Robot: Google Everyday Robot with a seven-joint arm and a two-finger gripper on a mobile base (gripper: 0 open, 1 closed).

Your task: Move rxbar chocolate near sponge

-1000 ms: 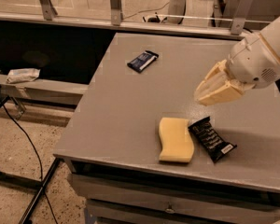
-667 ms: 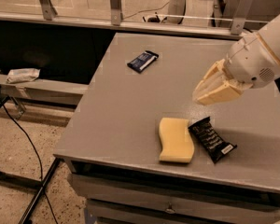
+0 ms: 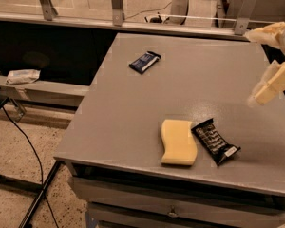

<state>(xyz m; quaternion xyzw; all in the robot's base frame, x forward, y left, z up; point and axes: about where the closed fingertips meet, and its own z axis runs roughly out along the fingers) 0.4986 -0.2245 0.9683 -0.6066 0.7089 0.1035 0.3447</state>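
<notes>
Black-brown foil wraps the small flat rxbar chocolate (image 3: pixel 215 140), which is laid on the grey table (image 3: pixel 133 108) just beside the right flank of the thick, pale yellow, wavy-sided sponge (image 3: pixel 178 142). Its long axis is slanted from back-left to front-right. The cream-coloured gripper (image 3: pixel 259 68) is held raised at the right edge of the view, well apart from the bar, which lies below and to its left. Its fingers appear spread, with nothing held.
</notes>
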